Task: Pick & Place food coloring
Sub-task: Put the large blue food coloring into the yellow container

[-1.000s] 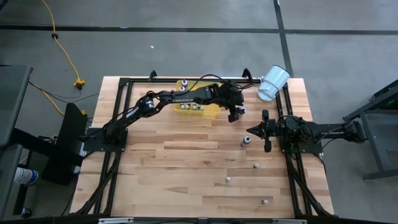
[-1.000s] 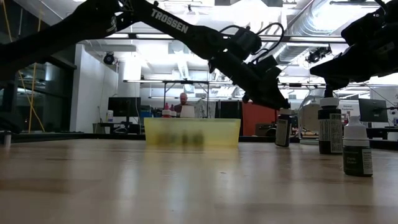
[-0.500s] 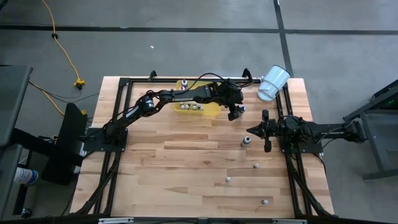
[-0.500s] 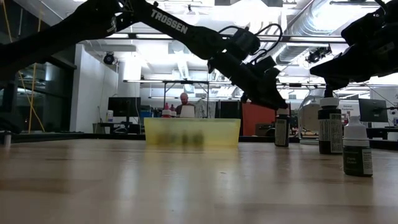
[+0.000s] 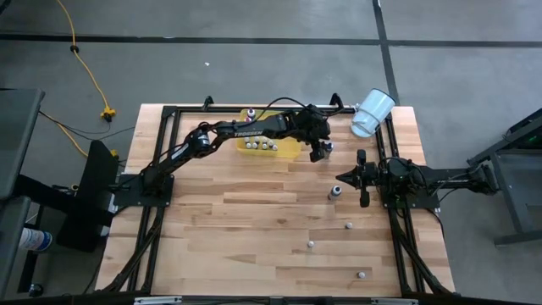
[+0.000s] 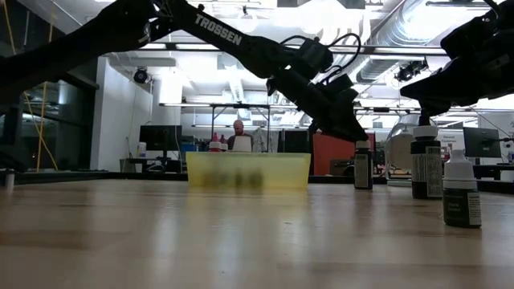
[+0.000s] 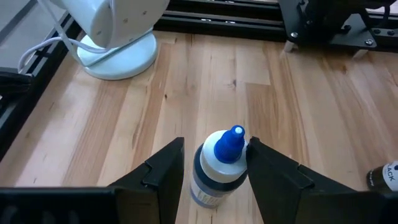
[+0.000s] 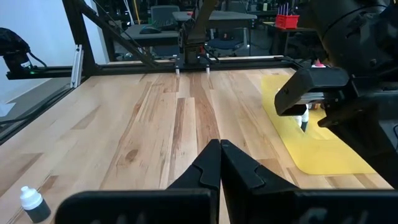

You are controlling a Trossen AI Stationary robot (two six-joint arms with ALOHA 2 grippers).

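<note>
My left gripper point(image 5: 319, 152) reaches over the far right part of the table, just right of the yellow tray point(image 5: 292, 151), and is part open around a food coloring bottle point(image 7: 217, 171) with a blue cap. In the low view this bottle point(image 6: 363, 164) stands under the fingers. The tray holds several small bottles point(image 5: 259, 145). More bottles stand on their bases on the wood point(image 5: 334, 192), point(image 5: 348, 225), point(image 5: 311, 245). My right gripper point(image 8: 219, 152) waits shut at the table's right side point(image 5: 343, 176), touching nothing. My left gripper has the bottle's top between its two open fingers, one on each side. The fingers slant down from the table's left. The bottle stays about upright, blue cap point(image 7: 232, 140) up, and stands on the table point(image 8: 304, 119).
A white cup point(image 5: 373, 113) stands upright at the far right corner. A black-labelled bottle point(image 7: 385, 177) stands near my left gripper. A black frame point(image 5: 254, 108) runs along the table's far edge. One more bottle point(image 5: 362, 274) stands toward the near right.
</note>
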